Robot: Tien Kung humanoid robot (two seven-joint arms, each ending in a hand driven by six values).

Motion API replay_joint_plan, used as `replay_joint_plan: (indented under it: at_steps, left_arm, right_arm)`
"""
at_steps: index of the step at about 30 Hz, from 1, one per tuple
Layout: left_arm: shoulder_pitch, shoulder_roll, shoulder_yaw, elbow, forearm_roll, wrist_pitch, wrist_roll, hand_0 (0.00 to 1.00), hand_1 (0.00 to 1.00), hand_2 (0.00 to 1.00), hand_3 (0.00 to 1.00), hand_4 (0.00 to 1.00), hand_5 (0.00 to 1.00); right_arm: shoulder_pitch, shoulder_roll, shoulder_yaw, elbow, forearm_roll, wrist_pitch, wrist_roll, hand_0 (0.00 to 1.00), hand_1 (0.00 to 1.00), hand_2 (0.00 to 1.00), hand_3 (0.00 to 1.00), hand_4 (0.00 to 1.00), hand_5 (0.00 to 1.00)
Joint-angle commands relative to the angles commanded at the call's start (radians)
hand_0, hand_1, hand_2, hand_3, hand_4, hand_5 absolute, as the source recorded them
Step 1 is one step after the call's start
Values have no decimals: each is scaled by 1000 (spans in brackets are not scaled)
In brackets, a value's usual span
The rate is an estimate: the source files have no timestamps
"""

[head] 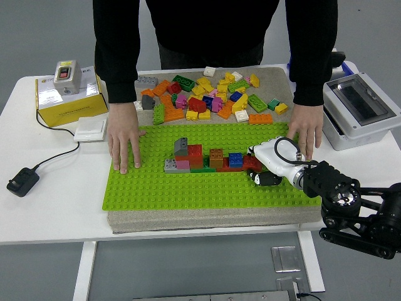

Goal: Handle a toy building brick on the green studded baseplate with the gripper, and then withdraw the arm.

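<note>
A bright green studded baseplate [188, 188] is seen on a white table [56, 207]. Red, brown, blue, grey and pink bricks [203, 158] are joined on it. Orange, yellow and green loose bricks [207, 97] are scattered behind. A yellow box [69, 106] is shown.

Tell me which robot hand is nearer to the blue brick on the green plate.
The right. The right hand lies on the green plate just beside the blue brick, at the right end of the brick row. The left hand is not in view.
</note>
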Motion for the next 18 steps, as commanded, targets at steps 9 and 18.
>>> replay_joint_plan:
  at_steps: [9, 18]
  left_arm:
    - [1, 3, -3, 0, 7, 4, 0, 706, 662, 580, 691, 314, 613]
    - [0, 0, 0, 0, 4, 8, -3, 704, 656, 571, 659, 202, 638]
  right_arm:
    - [1, -1, 1, -1, 1, 1, 2, 109, 173, 717, 848, 442, 388]
    - [2, -3, 3, 0, 2, 1, 7, 111, 172, 718, 854, 445, 385]
